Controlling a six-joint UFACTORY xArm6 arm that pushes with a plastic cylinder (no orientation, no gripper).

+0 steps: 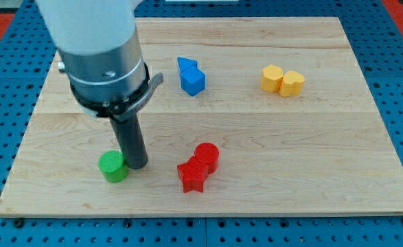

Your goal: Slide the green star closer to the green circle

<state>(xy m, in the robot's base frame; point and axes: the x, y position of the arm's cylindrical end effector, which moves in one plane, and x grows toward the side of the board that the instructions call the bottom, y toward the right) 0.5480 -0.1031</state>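
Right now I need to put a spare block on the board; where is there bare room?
Bare: the view's right below the yellow blocks, and the top edge left of them. Crowded: bottom left, where my tip sits beside the green circle, near the red blocks.

The arm's white upper body (84, 27) runs off the view's top edge, so its higher joints are cut off. The arm and rod (131, 140) cover the board (311, 137) behind them. The green star cannot be found; whether it lies behind the rod is impossible to tell. My tip (137, 167) stands just beside the green circle (112, 166), contact unclear.
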